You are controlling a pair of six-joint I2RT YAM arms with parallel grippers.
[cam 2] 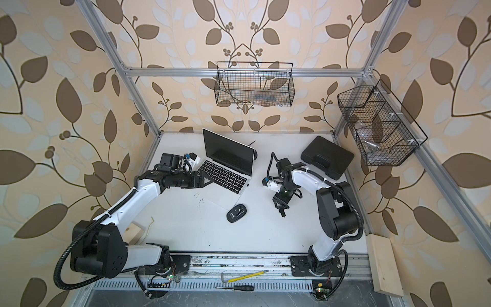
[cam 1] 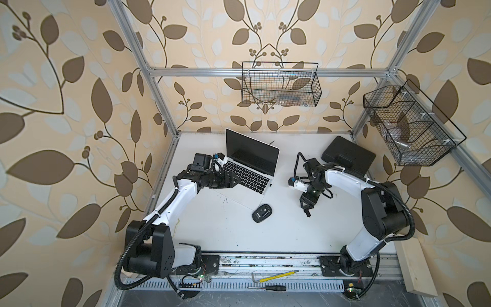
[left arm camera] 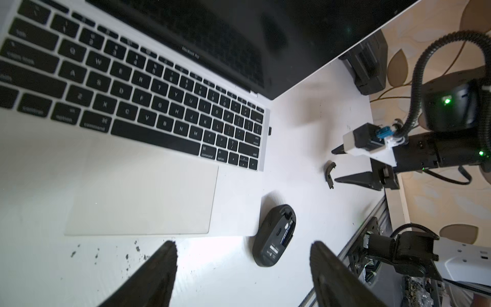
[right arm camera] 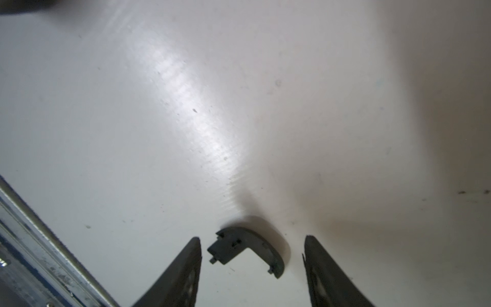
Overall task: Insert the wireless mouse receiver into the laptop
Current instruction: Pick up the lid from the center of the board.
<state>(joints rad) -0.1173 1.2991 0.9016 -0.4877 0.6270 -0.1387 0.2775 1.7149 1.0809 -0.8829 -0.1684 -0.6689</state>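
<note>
your left gripper [left arm camera: 243, 243] hangs open and empty by the front of the laptop [left arm camera: 140, 186], and your right gripper [right arm camera: 252, 239] stands open, its fingers [right arm camera: 183, 271] either side of the curved cover piece [right arm camera: 247, 249] on the table [right arm camera: 159, 106]. the wireless mouse receiver [left arm camera: 270, 130] shows as a tiny black nub on the laptop's side edge beside the return key [left arm camera: 254, 140], seemingly plugged in, though too small to be sure. the mouse [left arm camera: 273, 236] lies belly up near the laptop's front corner.

I see left arm [cam 1: 183, 192], right arm [cam 1: 345, 178] — white shells, black joints, ribbed black conduit [cam 1: 406, 210]; black tapered fingers [right arm camera: 183, 273]; green LEDs [left arm camera: 447, 100] lit on right wrist.
</note>
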